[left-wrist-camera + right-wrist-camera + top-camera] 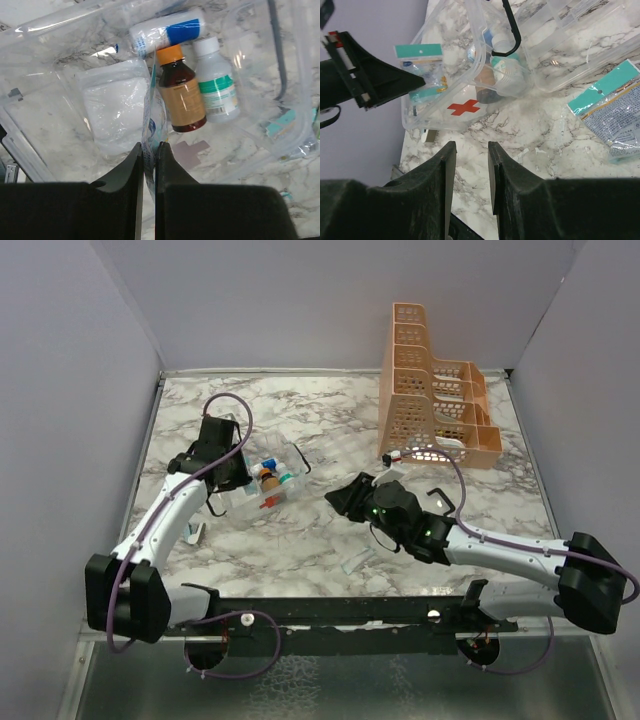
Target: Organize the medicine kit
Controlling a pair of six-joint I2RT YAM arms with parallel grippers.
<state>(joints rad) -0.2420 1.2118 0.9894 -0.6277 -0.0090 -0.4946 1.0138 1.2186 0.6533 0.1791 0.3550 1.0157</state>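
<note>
- Pinching a flat sachet (151, 112) edge-on with the left fingers (161, 152), long axis running 12 to 6 in the left wrist view, teal header uppermost.
- Hanging it right over the open clear kit box (300, 107). Inside: gauze pad (112, 107) at 9 o'clock of the sachet, brown bottle (182, 97) and white bottle (216, 82) at 3, bandage roll (167, 31) at 12.
- Probably calls for a straight drop into the gap between gauze pad and brown bottle.
- Lying flat on the bench (540, 145), a second sachet (612, 112), at 2 o'clock of the right fingers (451, 160) and well apart from them.
- Holding those right fingers spread and empty, nearer that loose sachet than the left arm.
</note>
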